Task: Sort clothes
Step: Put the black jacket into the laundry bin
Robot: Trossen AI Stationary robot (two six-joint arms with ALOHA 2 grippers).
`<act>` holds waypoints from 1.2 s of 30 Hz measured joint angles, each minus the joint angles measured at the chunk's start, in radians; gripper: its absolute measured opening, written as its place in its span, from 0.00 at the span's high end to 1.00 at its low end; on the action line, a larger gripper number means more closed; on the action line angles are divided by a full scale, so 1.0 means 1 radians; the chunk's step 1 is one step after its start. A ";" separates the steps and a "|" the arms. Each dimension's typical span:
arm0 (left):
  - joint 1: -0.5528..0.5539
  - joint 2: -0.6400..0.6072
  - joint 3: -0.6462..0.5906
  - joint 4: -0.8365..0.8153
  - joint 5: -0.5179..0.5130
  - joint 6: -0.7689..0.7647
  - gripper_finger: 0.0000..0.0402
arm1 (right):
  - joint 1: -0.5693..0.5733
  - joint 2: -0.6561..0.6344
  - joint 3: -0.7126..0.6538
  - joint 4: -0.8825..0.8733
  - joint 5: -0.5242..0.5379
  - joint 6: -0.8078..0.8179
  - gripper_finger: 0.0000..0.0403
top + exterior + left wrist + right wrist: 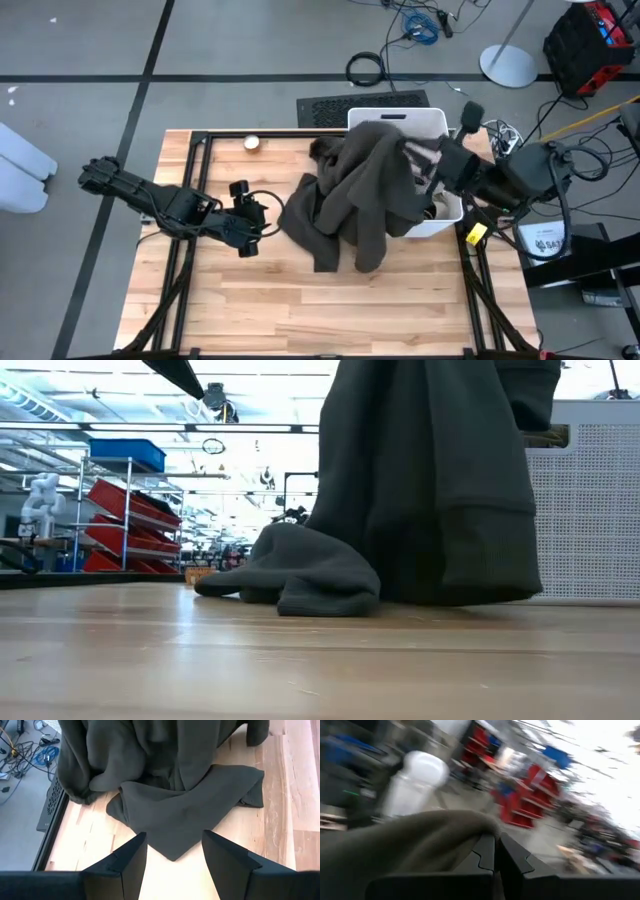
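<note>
Left hand (262, 214): over the tabletop's left-middle part, fingers (125, 865) partly open, nothing between them; pointed toward the low edge of the olive garment, near it but apart from it.
Right hand (496, 851): raised above the white bin at the tabletop's right side, fingers pressed together and pinching a fold of the olive garment; room behind blurred in the right wrist view.
Dark olive garment (360, 190): large, soft, lifted at its top by the right hand; upper part hanging in the air from that hand, beside and above the bin, lower part spilling onto the wood in front of and to the left of the bin. In the low view (430, 490), hanging as a tall curtain of cloth with a hemmed end just at the boards, and a crumpled fold lying flat beside it. In the left wrist view (185, 815), a pointed flap lying flat on the wood between the two fingers' line of sight.
Other clothes (425, 158): a little pale and dark fabric showing inside the bin beside the olive cloth; single pieces not tellable.
White bin (425, 122): rectangular plastic, at the tabletop's far right, mostly hidden by the olive cloth; perforated wall visible in the low view.
Tabletop (300, 300): light wooden boards with a black frame along the edges.
Small round object (252, 143): pale, near the far edge, well apart from the garment; kind not tellable.
</note>
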 joint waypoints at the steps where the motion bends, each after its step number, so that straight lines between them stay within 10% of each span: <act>1: 0.000 0.000 0.000 0.003 0.000 0.003 0.50 | -0.001 0.006 0.001 -0.007 -0.051 0.028 1.00; 9: 0.001 0.000 0.000 0.074 -0.002 0.036 0.50 | -0.003 0.123 -0.002 0.069 -0.283 0.043 1.00; 18: -0.002 0.000 0.000 0.077 0.008 0.027 0.50 | 0.023 0.126 -0.001 0.564 0.241 -0.606 1.00; 23: -0.002 0.000 0.000 0.079 0.008 0.033 0.50 | -0.005 0.067 0.000 0.676 0.237 -0.639 1.00; 30: -0.003 0.000 0.000 0.082 0.008 0.034 0.50 | -0.024 0.039 0.003 0.367 0.127 -0.320 1.00; 36: -0.006 0.001 -0.002 0.091 0.048 0.030 0.50 | -0.046 0.059 -0.020 -0.161 -0.369 0.353 1.00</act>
